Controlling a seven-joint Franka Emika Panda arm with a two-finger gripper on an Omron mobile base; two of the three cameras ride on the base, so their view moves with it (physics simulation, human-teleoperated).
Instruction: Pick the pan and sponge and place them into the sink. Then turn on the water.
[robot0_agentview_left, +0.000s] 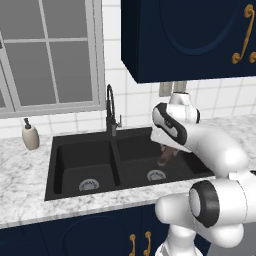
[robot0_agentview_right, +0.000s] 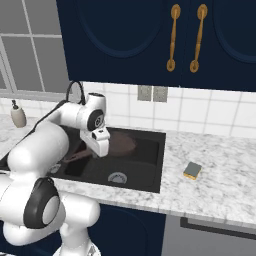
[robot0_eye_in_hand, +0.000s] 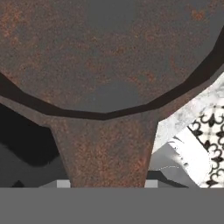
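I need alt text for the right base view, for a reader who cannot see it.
The white robot arm's hand holds a round dark brown frying pan above the black sink. A small yellow sponge with a dark green top lies on the marble counter to the right.

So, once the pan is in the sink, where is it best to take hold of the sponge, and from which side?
Probably from straight above, across its short sides. The sponge lies flat on the counter right of the sink, green face up, with bare marble all around, so the tool could close on opposite side walls.
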